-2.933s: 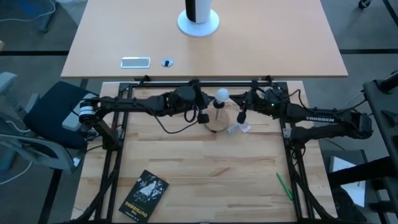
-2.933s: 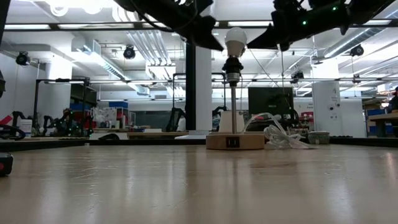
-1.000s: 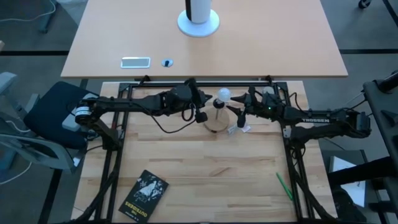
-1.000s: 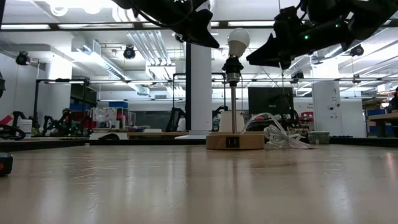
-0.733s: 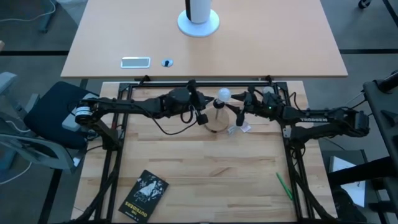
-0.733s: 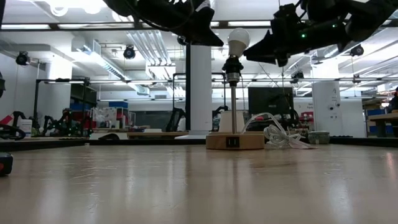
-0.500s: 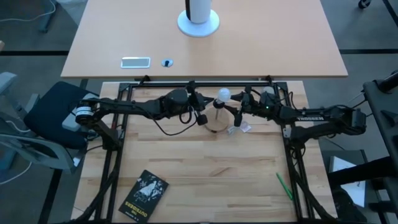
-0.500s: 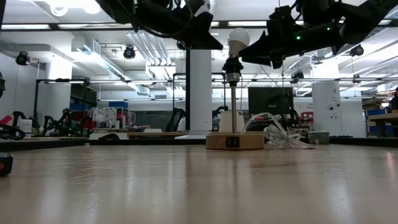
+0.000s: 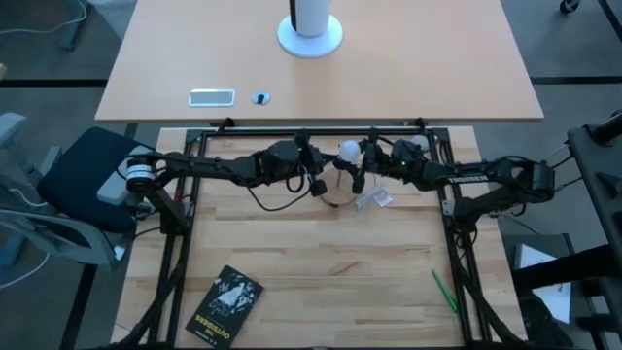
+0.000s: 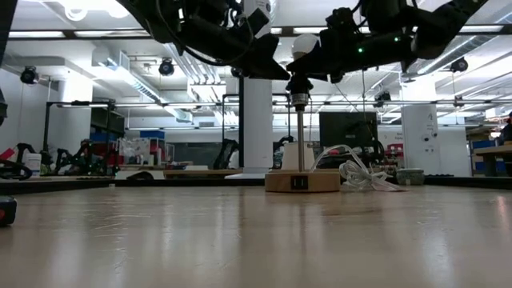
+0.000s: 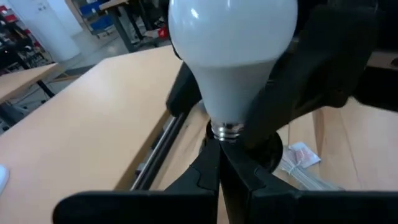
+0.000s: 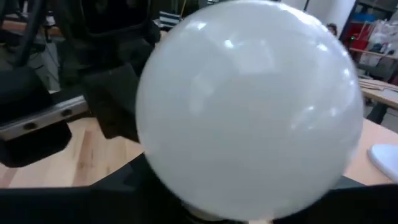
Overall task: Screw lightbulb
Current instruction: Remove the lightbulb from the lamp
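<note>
The white lightbulb [image 9: 347, 150] stands upright in the black socket [image 10: 298, 81] of a thin lamp stand. The stand rises from a round wooden base [image 10: 302, 182] at the table's far middle. My right gripper [image 9: 358, 167] reaches in level from the table's right and is open. Its fingers [image 11: 326, 68] stand on either side of the bulb's globe [image 12: 249, 106]. My left gripper [image 9: 317, 183] is shut and comes from the table's left. Its fingertips [image 11: 219, 163] point at the socket just under the bulb. My left gripper's shut tips lie right by the black socket [image 11: 249, 146] below the bulb's screw base; I cannot tell whether they touch it. My right gripper's fingers flank the bulb's globe [image 11: 233, 56] from the table's right; I cannot tell whether they touch it.
A bundled white cord [image 9: 374, 200] lies right of the wooden base. A dark booklet [image 9: 224, 303] lies near the table's front left and a green pen [image 9: 444, 290] at the front right. On the table behind stand a white cylinder [image 9: 310, 29] and a flat pale device [image 9: 212, 96].
My right gripper has gone toward the table's left and slightly down, from beside the lamp stand to the bulb, so that its fingers now flank the globe. The bulb and stand have stayed where they were.
</note>
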You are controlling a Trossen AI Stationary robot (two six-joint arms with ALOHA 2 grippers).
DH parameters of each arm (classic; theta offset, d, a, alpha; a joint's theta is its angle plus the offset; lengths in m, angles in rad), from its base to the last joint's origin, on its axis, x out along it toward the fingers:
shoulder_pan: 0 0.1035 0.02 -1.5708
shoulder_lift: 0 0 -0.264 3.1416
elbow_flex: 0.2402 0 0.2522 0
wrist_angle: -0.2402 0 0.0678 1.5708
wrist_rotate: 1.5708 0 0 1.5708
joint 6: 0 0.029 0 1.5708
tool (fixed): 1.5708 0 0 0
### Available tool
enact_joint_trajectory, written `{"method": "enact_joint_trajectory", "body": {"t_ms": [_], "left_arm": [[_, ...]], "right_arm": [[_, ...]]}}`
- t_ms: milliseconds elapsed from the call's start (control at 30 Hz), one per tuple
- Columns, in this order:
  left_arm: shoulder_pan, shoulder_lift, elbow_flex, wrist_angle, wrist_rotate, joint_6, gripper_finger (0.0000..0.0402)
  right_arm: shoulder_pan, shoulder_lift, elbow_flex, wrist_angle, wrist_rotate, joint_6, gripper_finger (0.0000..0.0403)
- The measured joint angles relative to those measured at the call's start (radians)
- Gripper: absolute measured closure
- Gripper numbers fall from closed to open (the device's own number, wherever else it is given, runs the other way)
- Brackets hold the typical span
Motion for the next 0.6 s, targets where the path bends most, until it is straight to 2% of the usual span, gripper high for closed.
{"method": "enact_joint_trajectory", "body": {"t_ms": [167, 400, 533, 600], "left_arm": [[0.000, -0.004, -0.002, 0.002, -0.002, 0.004, 0.0401], [-0.005, -0.037, -0.002, -0.008, -0.003, 0.003, 0.0401], [-0.052, -0.142, -0.002, -0.048, -0.005, -0.027, 0.0401], [-0.103, -0.213, -0.002, -0.078, -0.004, -0.021, 0.0401]], "right_arm": [[0.000, -0.016, 0.003, 0.027, 0.002, -0.021, 0.0223], [-0.001, -0.043, 0.003, 0.020, 0.005, -0.042, 0.0278], [0.014, -0.071, 0.028, -0.003, -0.001, -0.048, 0.0278], [0.024, -0.090, 0.057, -0.079, -0.019, -0.027, 0.0278]]}}
